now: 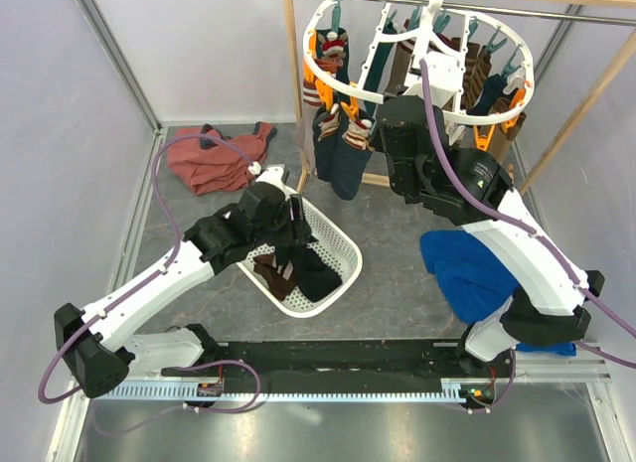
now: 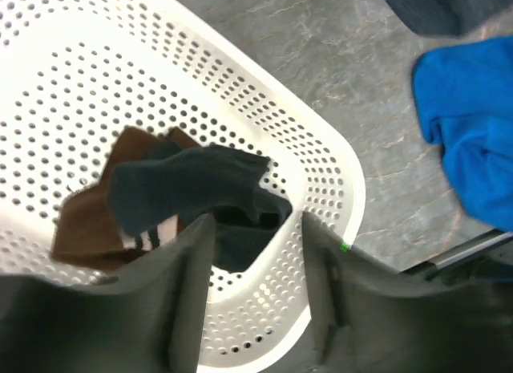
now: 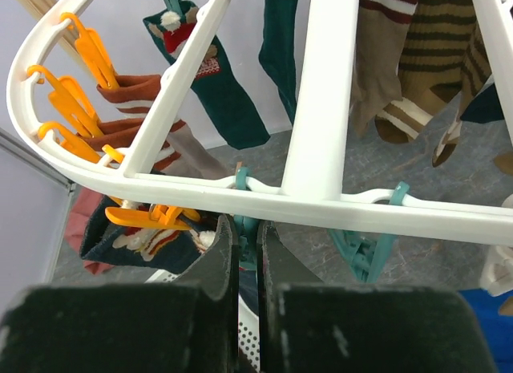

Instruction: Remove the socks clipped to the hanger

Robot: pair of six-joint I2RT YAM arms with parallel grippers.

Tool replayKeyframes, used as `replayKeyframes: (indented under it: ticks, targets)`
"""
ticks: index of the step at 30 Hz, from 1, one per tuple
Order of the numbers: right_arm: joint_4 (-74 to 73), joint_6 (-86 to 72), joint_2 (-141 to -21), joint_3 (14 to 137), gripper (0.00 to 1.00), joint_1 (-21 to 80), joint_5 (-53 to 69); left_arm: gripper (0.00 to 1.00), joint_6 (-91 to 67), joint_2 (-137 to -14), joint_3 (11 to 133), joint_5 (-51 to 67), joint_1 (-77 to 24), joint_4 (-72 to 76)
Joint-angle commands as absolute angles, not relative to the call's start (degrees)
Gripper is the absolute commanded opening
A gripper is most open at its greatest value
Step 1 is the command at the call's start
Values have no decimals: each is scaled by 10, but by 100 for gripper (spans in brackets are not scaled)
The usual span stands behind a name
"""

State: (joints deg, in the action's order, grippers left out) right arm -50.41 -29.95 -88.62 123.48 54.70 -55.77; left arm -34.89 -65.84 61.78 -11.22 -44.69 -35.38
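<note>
- The right gripper (image 3: pixel 244 225) is pressed nearly together, with a teal plastic clip (image 3: pixel 240 180) in the slit, under the rim of the large white plastic oval hanger (image 3: pixel 321 204).
- That clip sits at 12 o'clock from the fingertips. In the top view, the navy long sock (image 1: pixel 346 164) hangs at about 8 o'clock from the gripper, its long axis running straight down.
- The left gripper (image 2: pixel 255 220) is spread over the white perforated plastic basket (image 2: pixel 357 204), above a dark sock (image 2: pixel 192 188), and well apart from the hanger.
- The right arm is nearer, so squeezing the clip looks like its job.
</note>
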Motion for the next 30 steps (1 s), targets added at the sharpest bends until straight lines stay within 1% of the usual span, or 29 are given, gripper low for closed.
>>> replayKeyframes:
  ticks: [1, 3, 7, 13, 16, 21, 30]
  targets:
    - [-489, -314, -867, 1222, 7, 541, -538, 75, -372, -650, 647, -145, -443, -364]
    - [-490, -316, -861, 1216, 7, 541, -536, 77, -343, -657, 661, -134, -443, -351]
    - [-485, -322, -852, 1207, 7, 539, -532, 77, -302, -665, 692, -69, -443, -309]
    - [-481, -331, -847, 1206, 7, 537, -519, 77, -230, -666, 687, 22, -446, -189]
    - [-477, -333, -848, 1207, 7, 536, -516, 77, -186, -687, 692, 2, -455, -135]
    - [-477, -337, -851, 1206, 8, 532, -505, 77, -152, -754, 749, -41, -466, -119]
    - [-475, -351, -853, 1206, 7, 523, -489, 79, -131, -803, 767, -140, -510, -65]
